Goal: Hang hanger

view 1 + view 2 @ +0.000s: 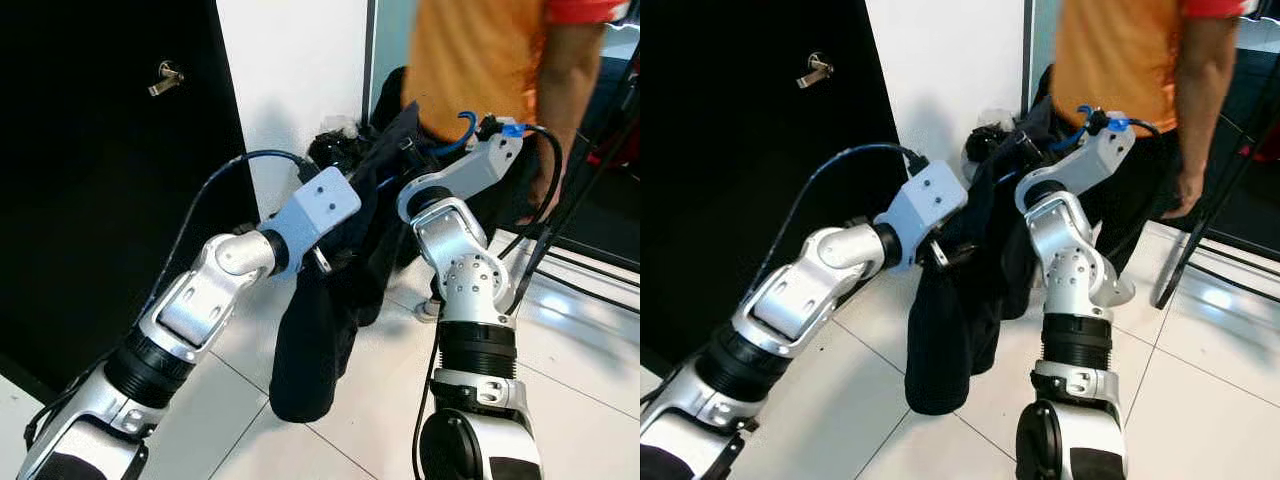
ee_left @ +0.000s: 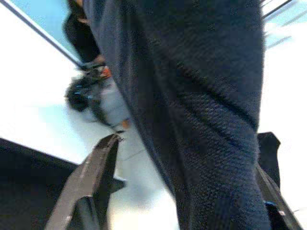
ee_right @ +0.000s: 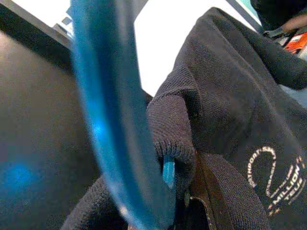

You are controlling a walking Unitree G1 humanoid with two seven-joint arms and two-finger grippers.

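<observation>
garment [image 1: 320, 340] on blue hanger [image 3: 115, 124] hangs long-axis down, left pincer [image 2: 182, 191] spread around it, right pincer's grip unclear.

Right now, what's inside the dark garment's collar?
A blue hanger comes up through the collar of the dark garment, its hook free above. Its shoulders are covered by cloth. The right gripper is buried in the fabric there.
</observation>
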